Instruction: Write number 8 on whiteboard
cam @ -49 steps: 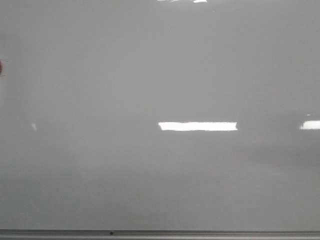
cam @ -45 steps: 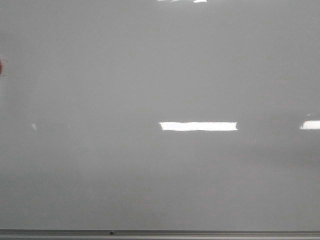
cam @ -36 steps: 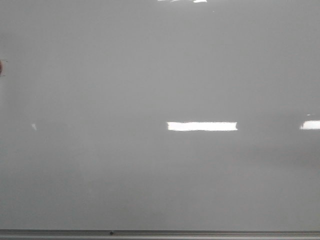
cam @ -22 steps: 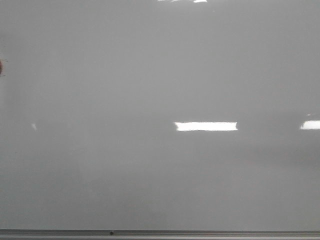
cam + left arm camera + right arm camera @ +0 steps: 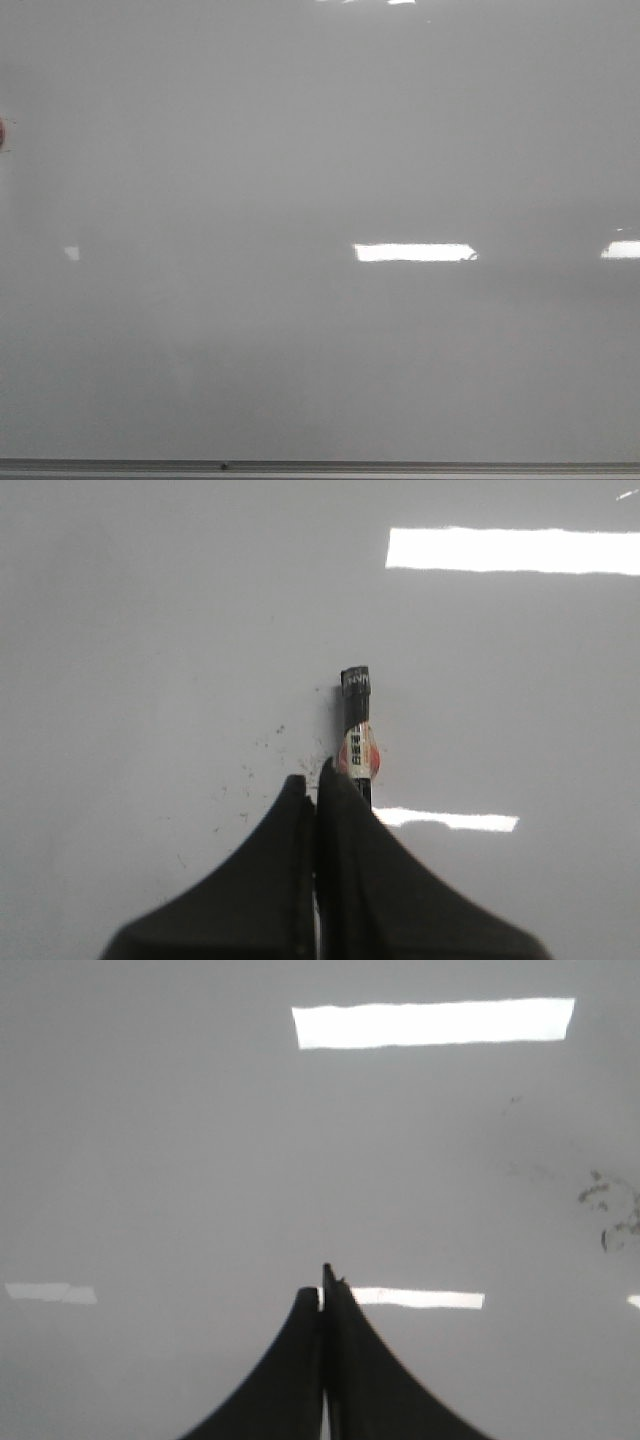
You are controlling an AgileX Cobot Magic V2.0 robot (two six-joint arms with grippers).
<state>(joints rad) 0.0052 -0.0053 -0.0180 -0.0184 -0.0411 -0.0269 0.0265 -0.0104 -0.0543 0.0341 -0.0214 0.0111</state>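
The whiteboard (image 5: 300, 150) fills the front view, glossy pale grey. No drawn number 8 shows on it in any view. Neither gripper shows in the front view. In the left wrist view my left gripper (image 5: 312, 780) is shut, and a black marker (image 5: 357, 725) with a white label is stuck upright on the board over a red spot, past its fingertips. Small dark specks lie on the board just beside the marker. In the right wrist view my right gripper (image 5: 322, 1285) is shut and empty, facing the board (image 5: 150, 1160).
A thin grey metal rail (image 5: 320, 466) runs along the board's bottom edge. A small red spot (image 5: 2, 133) sits at the board's left edge. Faint dark smudges (image 5: 610, 1210) mark the board in the right wrist view. Bright rectangles (image 5: 414, 252) are light reflections.
In the front view the left end of the bright middle reflection has drawn in to the right, so it is shorter. The board's surface is otherwise the same.
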